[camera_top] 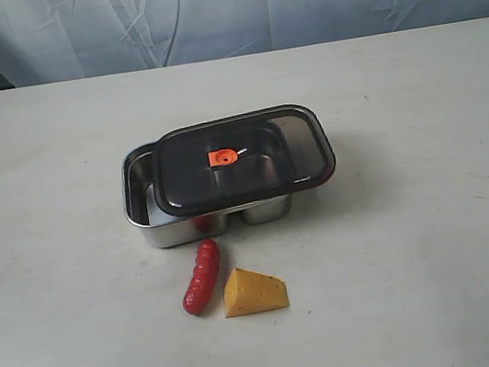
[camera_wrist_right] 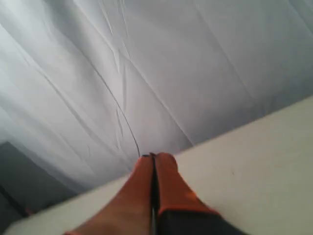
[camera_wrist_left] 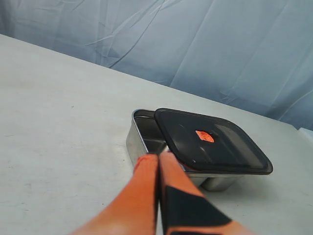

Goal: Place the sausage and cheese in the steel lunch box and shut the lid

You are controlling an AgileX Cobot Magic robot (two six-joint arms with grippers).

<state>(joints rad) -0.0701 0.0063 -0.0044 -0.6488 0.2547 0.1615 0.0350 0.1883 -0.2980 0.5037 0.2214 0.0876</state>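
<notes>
The steel lunch box (camera_top: 138, 186) stands mid-table, with the dark lid (camera_top: 240, 158) lying askew on it, shifted right so the left end is uncovered. The red sausage (camera_top: 201, 276) and the yellow cheese (camera_top: 253, 292) lie on the table just in front of the box. Neither arm shows in the exterior view. In the left wrist view my left gripper (camera_wrist_left: 158, 156) is shut and empty, its orange tips pointing at the lunch box (camera_wrist_left: 142, 134) and lid (camera_wrist_left: 210, 142). My right gripper (camera_wrist_right: 153, 157) is shut and empty, facing the backdrop; no task object appears there.
A pale wrinkled cloth backdrop (camera_top: 226, 5) hangs behind the table's far edge. The white tabletop (camera_top: 442, 255) stretches around the box on all sides.
</notes>
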